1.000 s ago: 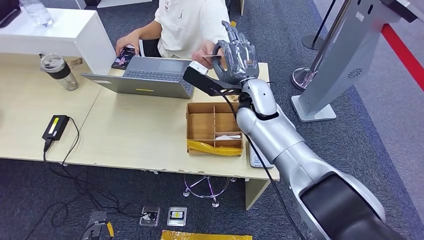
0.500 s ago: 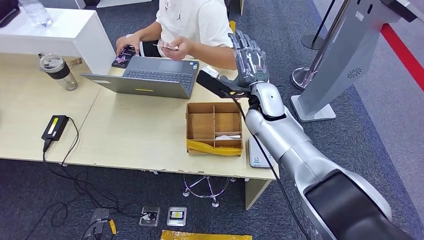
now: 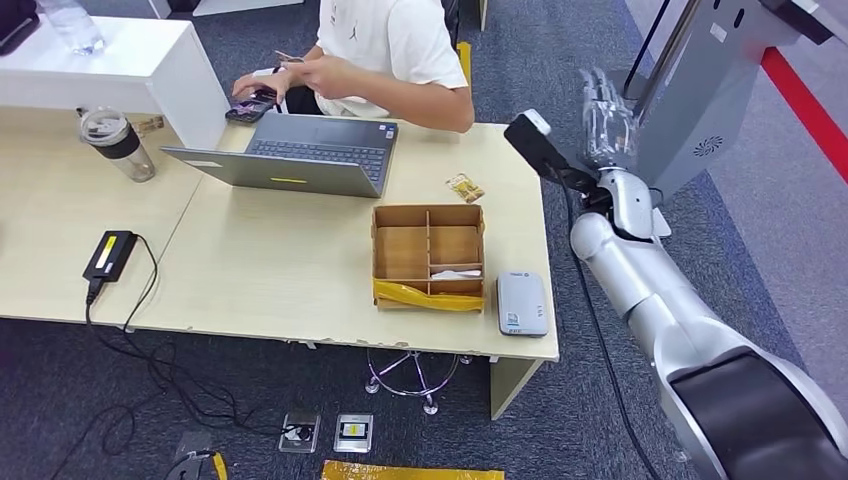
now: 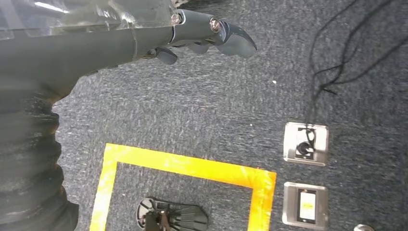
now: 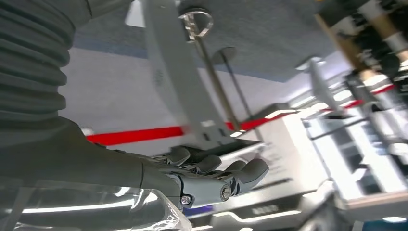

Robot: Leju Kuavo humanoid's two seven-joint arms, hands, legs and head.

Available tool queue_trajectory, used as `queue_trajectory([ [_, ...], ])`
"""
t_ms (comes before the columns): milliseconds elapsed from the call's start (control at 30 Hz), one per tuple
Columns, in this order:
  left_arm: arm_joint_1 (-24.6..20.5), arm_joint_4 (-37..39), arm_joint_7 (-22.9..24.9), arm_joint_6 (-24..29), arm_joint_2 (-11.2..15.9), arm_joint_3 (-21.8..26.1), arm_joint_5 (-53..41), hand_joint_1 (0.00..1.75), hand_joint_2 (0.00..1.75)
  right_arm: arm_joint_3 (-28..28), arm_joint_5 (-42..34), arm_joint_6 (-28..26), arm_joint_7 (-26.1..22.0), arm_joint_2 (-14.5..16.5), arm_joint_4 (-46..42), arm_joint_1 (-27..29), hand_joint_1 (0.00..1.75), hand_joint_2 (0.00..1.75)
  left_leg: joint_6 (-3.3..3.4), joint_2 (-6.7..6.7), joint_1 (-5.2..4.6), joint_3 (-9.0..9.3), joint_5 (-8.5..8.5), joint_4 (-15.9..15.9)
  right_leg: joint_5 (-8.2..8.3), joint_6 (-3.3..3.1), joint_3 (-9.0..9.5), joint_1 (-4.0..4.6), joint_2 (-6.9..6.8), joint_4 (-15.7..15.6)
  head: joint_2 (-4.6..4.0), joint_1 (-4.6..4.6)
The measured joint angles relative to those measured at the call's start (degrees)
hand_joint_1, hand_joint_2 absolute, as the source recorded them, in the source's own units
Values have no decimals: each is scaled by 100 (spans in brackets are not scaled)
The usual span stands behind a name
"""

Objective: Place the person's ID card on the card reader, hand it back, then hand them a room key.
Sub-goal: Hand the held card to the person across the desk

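Starting at the left of the head view, a tumbler point(image 3: 117, 141) and a black adapter point(image 3: 110, 253) are seen on the table point(image 3: 260, 270). Further right, an open laptop point(image 3: 300, 155) is placed before a seated person point(image 3: 385, 45), in whose raised hand point(image 3: 315, 70) a small card point(image 3: 287, 57) is held; whether it is the ID card cannot be told. A divided wooden box point(image 3: 428, 256) is set right of the laptop, with a small packet point(image 3: 464, 187) lying beyond it. The grey card reader point(image 3: 522, 303) is found just beside the box, near the table edge, with nothing on it. The right hand point(image 3: 605, 110) is raised past the table's right edge, fingers extended and apart, nothing held. In the left wrist view, the left hand point(image 4: 192, 36) is hung above carpet, fingers loosely extended, nothing gripped.
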Motion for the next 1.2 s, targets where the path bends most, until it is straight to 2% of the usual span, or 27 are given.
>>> queue_trajectory([
  [333, 187, 5, 31, -10, 58, 45, 254, 0, 175, -950, -1257, -193, -64, -1440, 67, 1289, 0, 175, 11, -8, -3, -3, -13, 1, -2, 2, 2, -2, -15, -10, 0, -1],
  [467, 205, 7, 93, -28, 73, 58, 327, 0, 175, -1408, -1975, 10, -26, -1880, 182, 2021, 0, 0, 11, -11, -2, -5, -19, 0, -4, 2, 1, -2, -21, -11, 0, -1],
  [567, 205, 8, 149, -74, 77, 59, 331, 0, 175, -1768, -2378, 308, 200, -2055, 348, 2637, 0, 0, 10, -11, -1, -5, -23, -1, -9, 1, 2, -1, -21, -12, 0, -2],
  [700, 205, 6, 206, -135, 79, 59, 318, 0, 175, -2082, -2444, 890, 699, -2082, 599, 3471, 0, 175, 5, -13, 2, -8, -27, -3, -13, 0, 3, 1, -22, -11, 0, -2],
  [767, 204, 6, 221, -206, 89, 58, 269, 0, 175, -2140, -2291, 1693, 1102, -2038, 738, 3840, 0, 175, 2, -12, 5, -8, -29, -5, -15, -2, 3, 5, -21, -10, 0, -2],
  [833, 201, 5, 224, -325, 107, 56, 187, 0, 175, -2144, -2153, 2839, 1376, -1946, 866, 4175, 0, 175, 0, -10, 8, -7, -30, -5, -17, -2, 4, 9, -20, -10, 0, -1],
  [900, 200, 5, 224, -454, 137, 52, 109, 0, 175, -2136, -2057, 3978, 1379, -1816, 962, 4485, 0, 175, 0, -10, 9, -8, -30, -6, -18, -3, 3, 10, -20, -10, 0, -2],
  [967, 199, 5, 225, -537, 182, 50, 78, 0, 175, -2121, -2005, 4789, 1308, -1699, 1033, 4695, 0, 175, 0, -5, 8, -9, -30, -7, -18, -3, 2, 9, -14, -7, 0, -4],
  [1067, 183, 5, 253, -583, 248, 50, 104, 0, 175, -2109, -1947, 5287, 1277, -1594, 1092, 4747, 0, 175, -1, 17, 8, -2, -30, -7, -17, -3, 3, 9, 7, -3, 0, -3],
  [1200, 156, 2, 281, -593, 289, 46, 171, 0, 175, -2067, -1805, 5392, 1315, -1436, 1104, 4660, 0, 175, 1, 20, 3, 5, -27, -7, -14, 0, 8, 5, 9, -4, 0, -2],
])
